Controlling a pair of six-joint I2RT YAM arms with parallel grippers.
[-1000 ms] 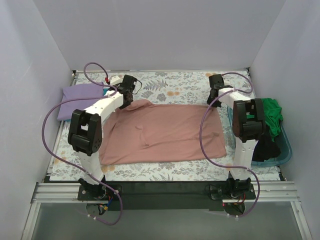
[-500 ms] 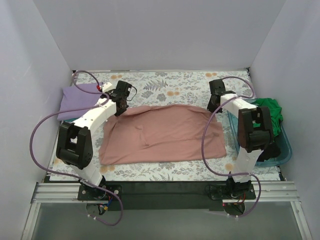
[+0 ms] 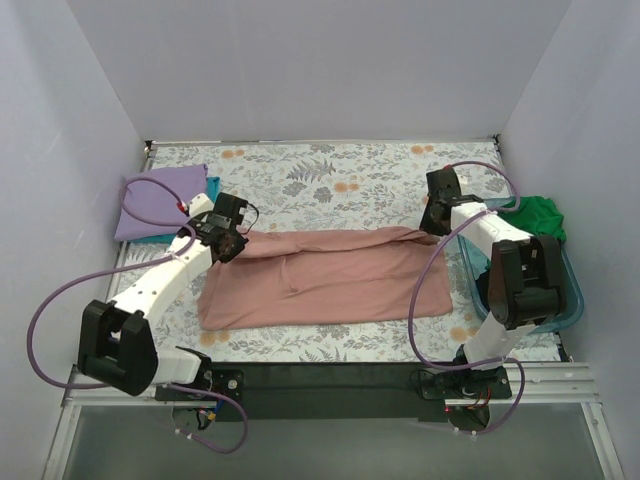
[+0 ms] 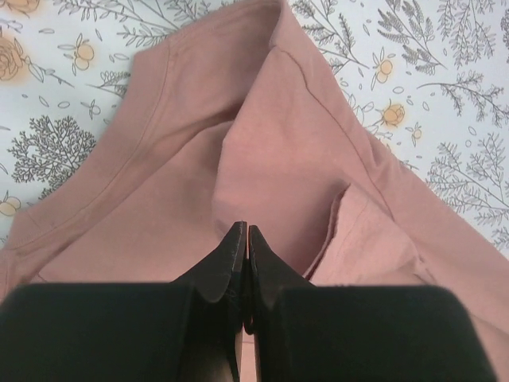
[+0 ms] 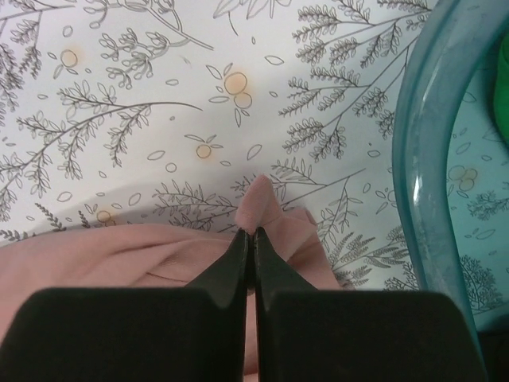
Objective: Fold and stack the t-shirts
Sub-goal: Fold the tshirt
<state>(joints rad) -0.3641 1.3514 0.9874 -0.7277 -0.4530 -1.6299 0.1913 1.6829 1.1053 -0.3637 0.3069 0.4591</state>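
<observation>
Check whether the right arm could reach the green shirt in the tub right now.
Probably, once freed. The green shirt sits uncovered on top in the tub, close beside the right gripper, but that gripper is shut on the pink shirt.

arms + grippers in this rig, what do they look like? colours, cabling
Left arm and right arm: white links, black joint housings, a looping purple cable on each. Left gripper and right gripper: black, two tapered fingers.
</observation>
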